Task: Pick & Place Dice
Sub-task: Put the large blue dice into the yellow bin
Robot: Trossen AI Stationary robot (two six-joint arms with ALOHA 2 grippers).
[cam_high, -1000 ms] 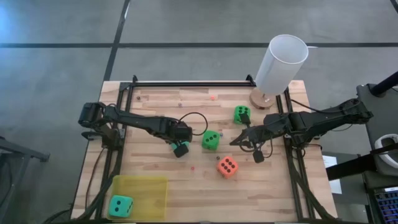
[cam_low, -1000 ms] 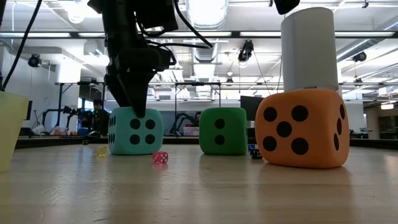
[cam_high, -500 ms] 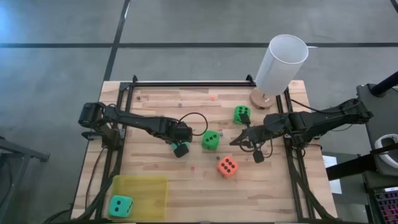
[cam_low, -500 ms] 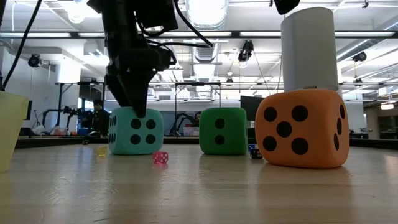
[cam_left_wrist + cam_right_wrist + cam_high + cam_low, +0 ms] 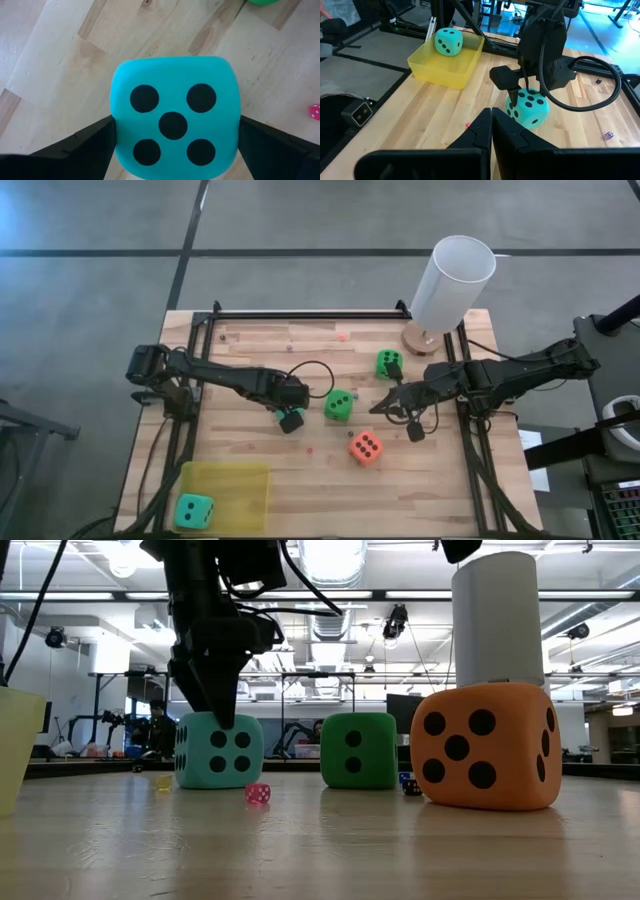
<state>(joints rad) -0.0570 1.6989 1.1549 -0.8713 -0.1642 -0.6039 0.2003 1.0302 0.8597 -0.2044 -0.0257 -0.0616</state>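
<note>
While no brand or lettering can be read anywhere, the dice carry plain black pips: the teal die point(image 5: 174, 129) under the left pincer point(image 5: 290, 418) shows five on top in the left wrist view and four on its side in the low view. That pincer is spread wide, one finger on each side of the die, which sits on the worktop point(image 5: 250, 350) near its middle. The right pincer point(image 5: 382, 406) hovers with its fingers pressed together, holding nothing, between a green die point(image 5: 389, 363) and the orange-red die point(image 5: 365, 447). Another green die point(image 5: 339, 405) lies just beside the left pincer. Only the high and right wrist views show the second teal die point(image 5: 194, 511) inside the yellow tray point(image 5: 245, 480) at the worktop's near left corner. The low view shows a tiny pink die point(image 5: 258, 793). A white cylinder point(image 5: 451, 282) stands at the far right edge; bare wood lies between tray and pincer.
</note>
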